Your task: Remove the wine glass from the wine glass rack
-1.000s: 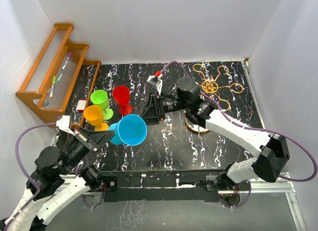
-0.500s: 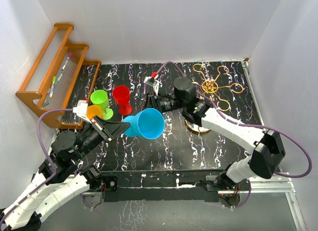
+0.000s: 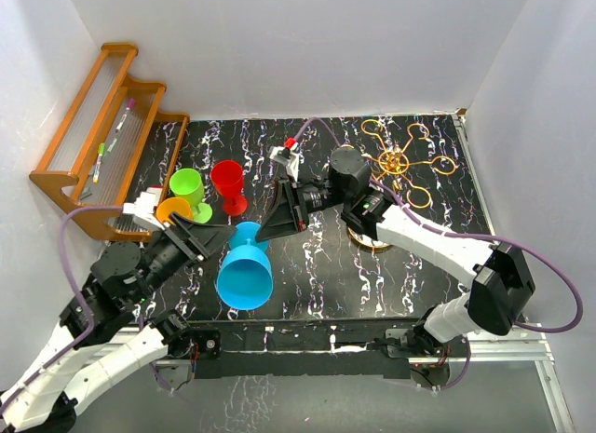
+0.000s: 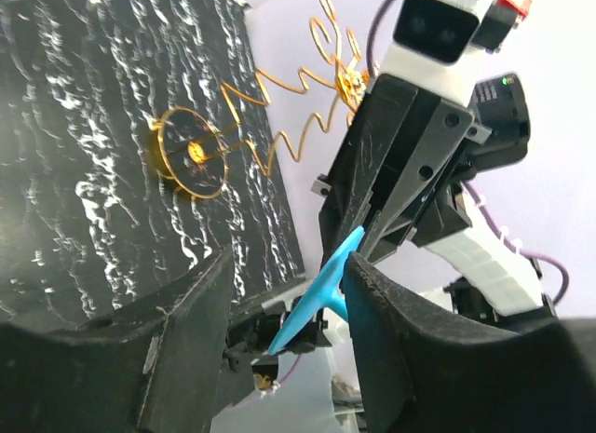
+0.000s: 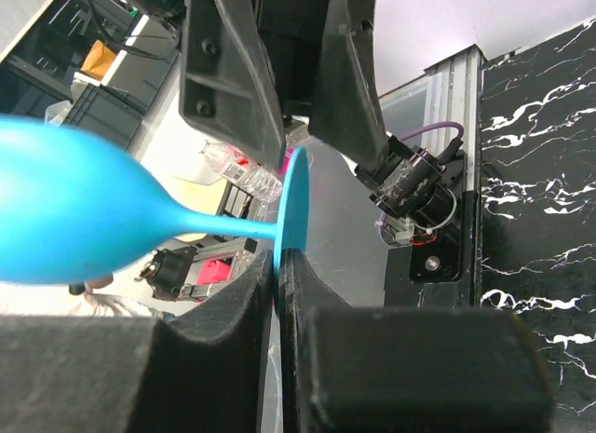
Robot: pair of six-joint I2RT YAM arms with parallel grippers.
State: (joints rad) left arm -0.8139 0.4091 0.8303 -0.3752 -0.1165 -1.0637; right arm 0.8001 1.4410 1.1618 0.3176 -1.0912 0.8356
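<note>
Top external view: the left fingers [image 3: 209, 236] stood apart around the foot of the blue wine glass [image 3: 244, 277], gripping nothing. The right fingers [image 3: 277, 221] pinched that thin foot, well left of the gold rack [image 3: 399, 161]. The heavy bowl could twist it loose onto the worktop [image 3: 326, 275].

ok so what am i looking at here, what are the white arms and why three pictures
Two robot arms, bolted at a table's near edge. One picture looks down from above; the other two come from wrist cameras. On the black table stand a gold wire rack, a green glass, an orange glass and a red glass, with a wooden shelf at the left. The right fingers pinch the foot of a blue wine glass; the left fingers stand apart either side of it.
</note>
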